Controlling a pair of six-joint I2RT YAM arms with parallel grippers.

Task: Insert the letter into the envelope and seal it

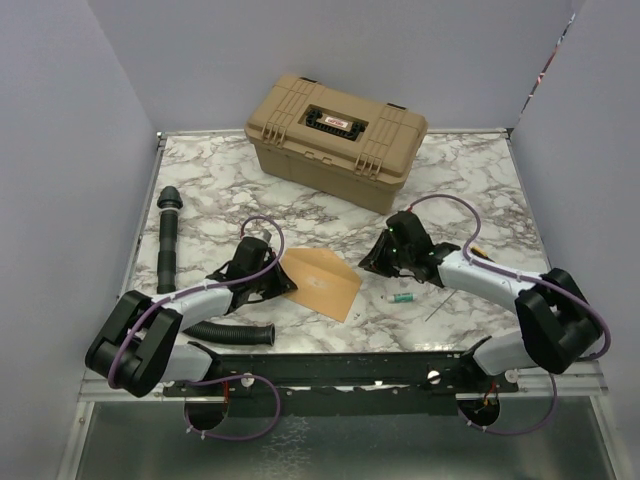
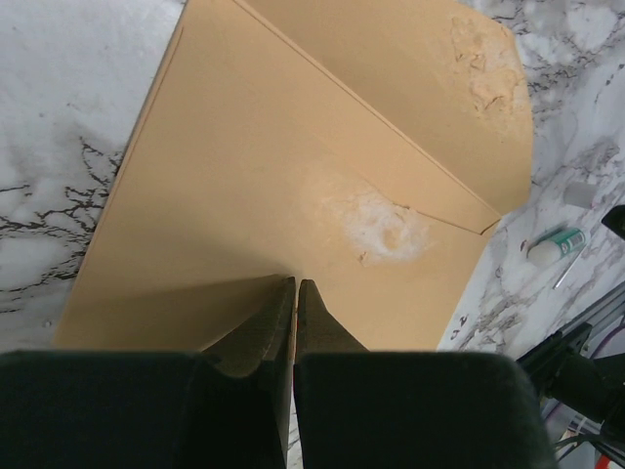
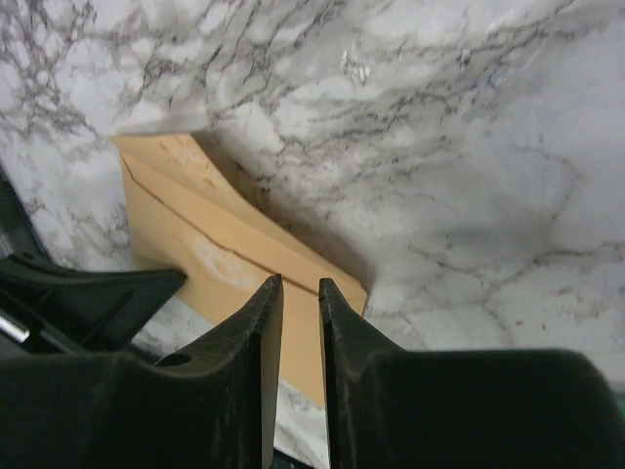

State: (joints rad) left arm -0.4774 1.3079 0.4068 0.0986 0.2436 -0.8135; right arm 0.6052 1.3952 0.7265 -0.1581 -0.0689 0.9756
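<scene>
The kraft-brown envelope (image 1: 322,283) lies on the marble table between the two arms, its flap (image 2: 430,88) showing worn white patches. It also shows in the right wrist view (image 3: 225,259), where its far edge casts a shadow as if slightly raised. My left gripper (image 1: 277,284) (image 2: 296,283) is shut on the envelope's left edge, with a thin tan sliver between the fingers. My right gripper (image 1: 373,262) (image 3: 301,283) hovers just right of the envelope, jaws a narrow gap apart and empty. No separate pale letter sheet shows.
A tan hard case (image 1: 335,140) stands at the back. A black tube (image 1: 167,240) lies at the left and a corrugated hose (image 1: 232,332) at the near left. A small green-and-white tube (image 1: 401,298) (image 2: 555,244) and a thin stick (image 1: 437,308) lie right of the envelope.
</scene>
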